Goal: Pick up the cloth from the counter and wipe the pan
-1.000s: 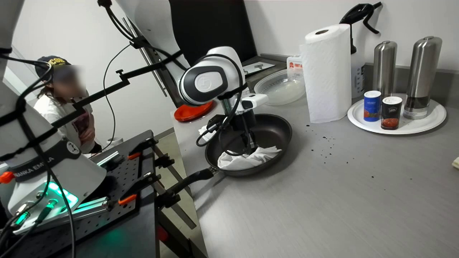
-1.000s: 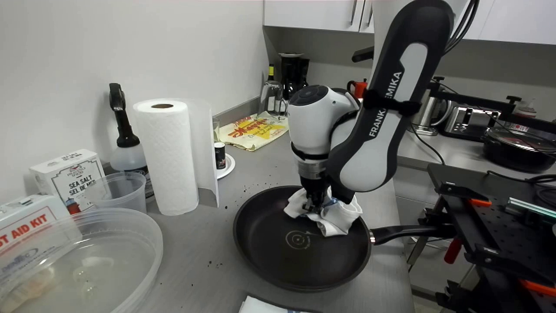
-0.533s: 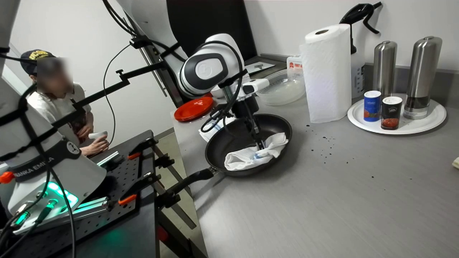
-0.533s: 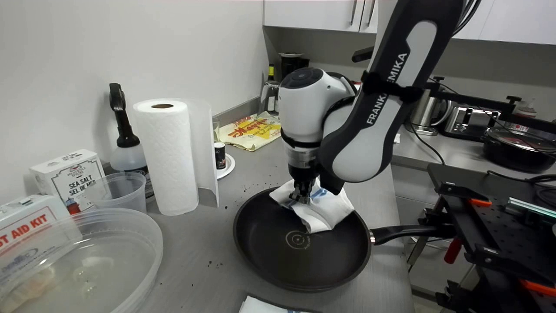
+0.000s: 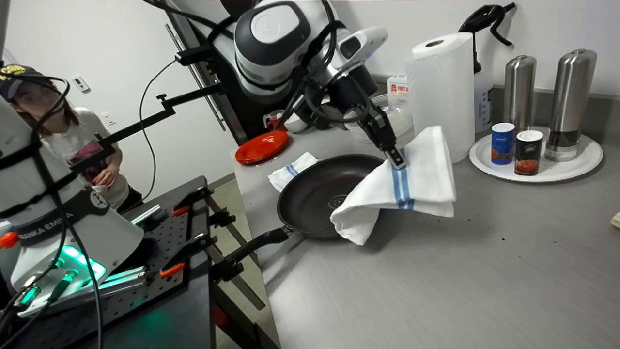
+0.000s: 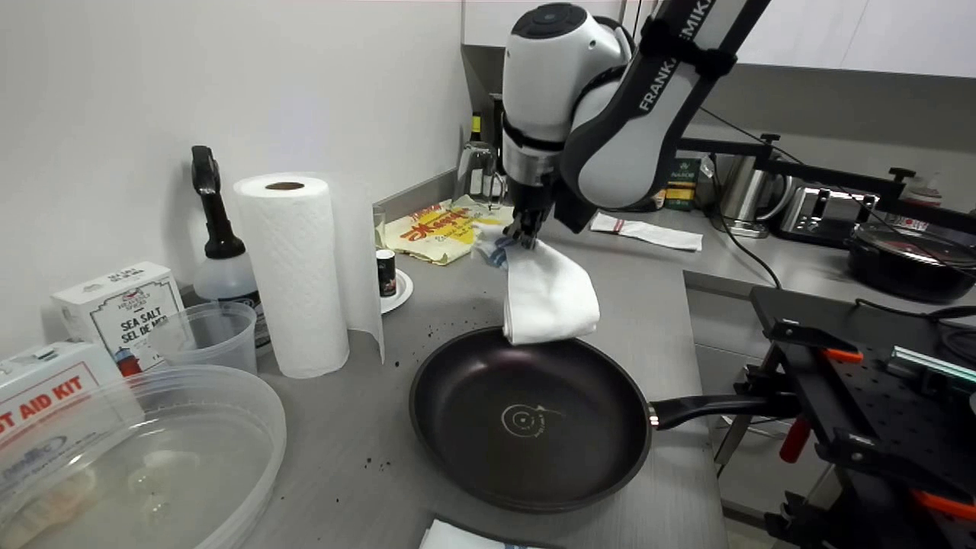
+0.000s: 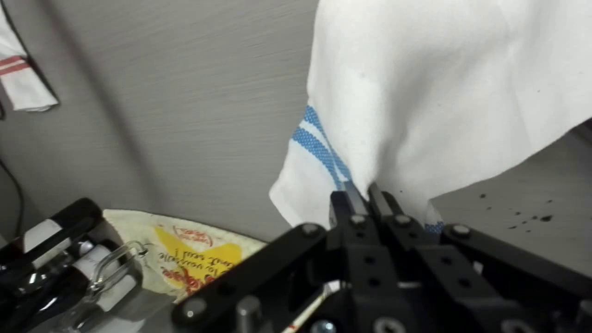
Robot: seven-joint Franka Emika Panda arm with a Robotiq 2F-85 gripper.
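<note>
My gripper (image 5: 398, 161) is shut on the white cloth (image 5: 426, 174) with blue stripes. The gripper also shows in an exterior view (image 6: 524, 238) and in the wrist view (image 7: 365, 188), where the cloth (image 7: 430, 92) is pinched between the fingertips. The cloth (image 6: 550, 293) hangs down, partly spread, above the counter (image 5: 436, 291) and in front of one side of the pan's rim. I cannot tell whether its lower edge touches the rim. The dark pan (image 5: 315, 208) stands on the counter, its handle (image 5: 256, 242) out over the counter's edge. Its inside (image 6: 526, 465) shows bare.
A paper towel roll (image 5: 441, 92) stands close behind the hanging cloth. A white plate (image 5: 557, 169) holds shakers and mills. Another blue-striped towel (image 5: 290, 170) lies beside the pan. Red dishes (image 5: 261, 147) and a clear plastic tub (image 6: 152, 457) stand nearby. Dark crumbs (image 6: 377, 463) lie on the counter.
My gripper has lifted the cloth up out of the pan and away from the pan's middle, toward the paper towel side. The bunched cloth now hangs more spread out. The pan has not moved.
</note>
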